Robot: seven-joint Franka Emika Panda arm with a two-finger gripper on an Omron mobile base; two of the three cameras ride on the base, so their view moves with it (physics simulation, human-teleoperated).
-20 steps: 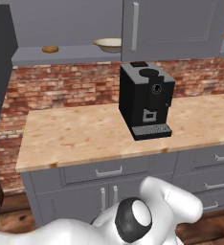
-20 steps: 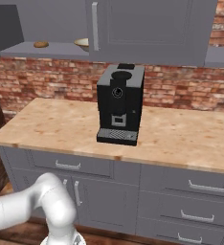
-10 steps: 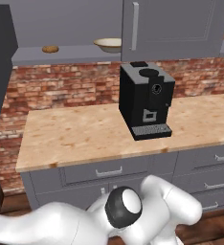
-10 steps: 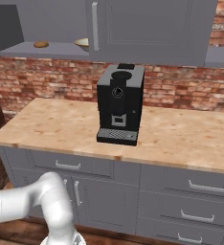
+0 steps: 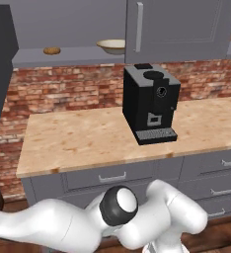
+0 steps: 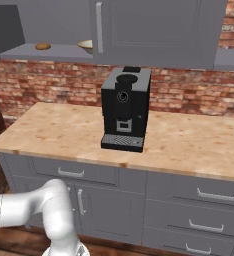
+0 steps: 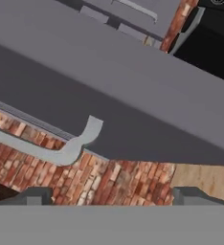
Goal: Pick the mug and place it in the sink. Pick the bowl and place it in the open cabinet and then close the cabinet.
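Cream-white bowl [image 5: 112, 46] sits on the open shelf of the upper cabinet [image 6: 159, 30], just left of the shut door w/ its bar handle [image 5: 138, 20], so placing looks done; closing is prob. next. Brown lump [image 5: 52, 50] lies well apart on the same shelf. Gripper [image 7: 112, 196] has jaws spread wide, nothing between, facing a grey door edge at an angle. Coffee machine [image 5: 149, 103] stands mid-counter [image 5: 78, 138], w/ free room to its left.
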